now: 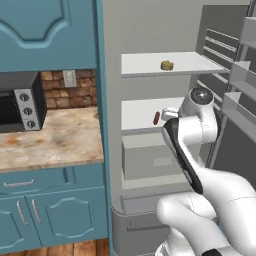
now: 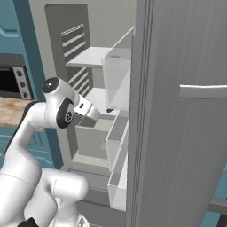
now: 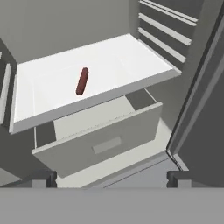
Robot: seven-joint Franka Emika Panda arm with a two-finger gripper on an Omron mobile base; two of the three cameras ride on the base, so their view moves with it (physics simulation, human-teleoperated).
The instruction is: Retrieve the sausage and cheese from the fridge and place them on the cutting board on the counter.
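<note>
Sausage (image 3: 82, 81) on shelf, open hand (image 3: 111, 177) above.

arm (image 1: 200, 170): bent, reaching forward | gripper (image 3: 111, 177): jaws wide apart, holding nothing

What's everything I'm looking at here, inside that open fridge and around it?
Tall grey metallic fridge: one, grey, door open, right of the teal cabinets.
White fridge shelves: two, white, one above the other inside the fridge.
Small yellowish-tan cheese chunk: one, on the upper shelf.
Short dark-red sausage: one, lying on the lower shelf.
Grey fridge drawer: one, grey, under the lower shelf, pulled partly out.
Door bins: several, pale grey, on the inside of the open door.
Black toaster oven: one, on the beige marbled counter.
Teal cabinets: above and below that counter.
White outlet: one, on the brick wall.
Robot gripper: one, dark fingertips, open, facing the drawer.
</note>
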